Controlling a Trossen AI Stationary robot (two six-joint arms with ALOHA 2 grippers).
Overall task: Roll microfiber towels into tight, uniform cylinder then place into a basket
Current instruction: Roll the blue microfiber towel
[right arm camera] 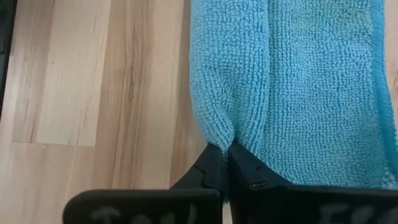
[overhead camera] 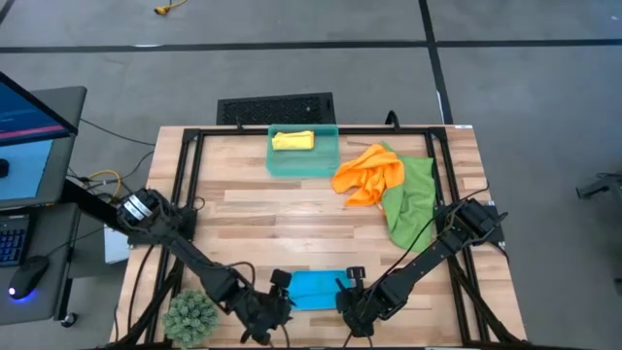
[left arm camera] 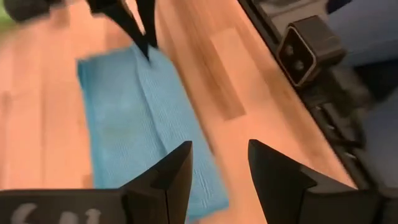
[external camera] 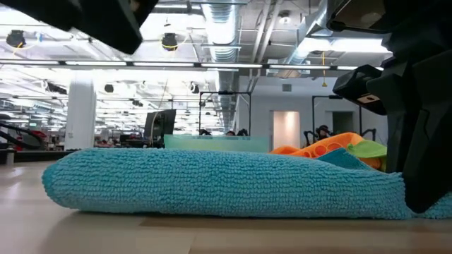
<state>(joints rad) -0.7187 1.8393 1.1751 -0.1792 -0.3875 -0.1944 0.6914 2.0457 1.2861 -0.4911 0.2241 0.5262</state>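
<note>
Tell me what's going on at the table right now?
The right gripper is shut on the edge of the blue towel, which lies folded at the table's near edge. The left gripper hangs open over the towel's other end, holding nothing. A yellow towel already sits rolled in the basket. The orange towel and green towel lie heaped together beside the basket, not yet rolled.

It was a large open-plan lab or industrial workspace: exposed silver ducts (external camera: 219, 32) and strip lights ran across a bare ceiling (external camera: 106, 67), a white column (external camera: 80, 113) stood among distant workstations, and a computer monitor (overhead camera: 24, 117) sat beside the wooden table (overhead camera: 253, 209) on grey flooring (overhead camera: 292, 58)
</note>
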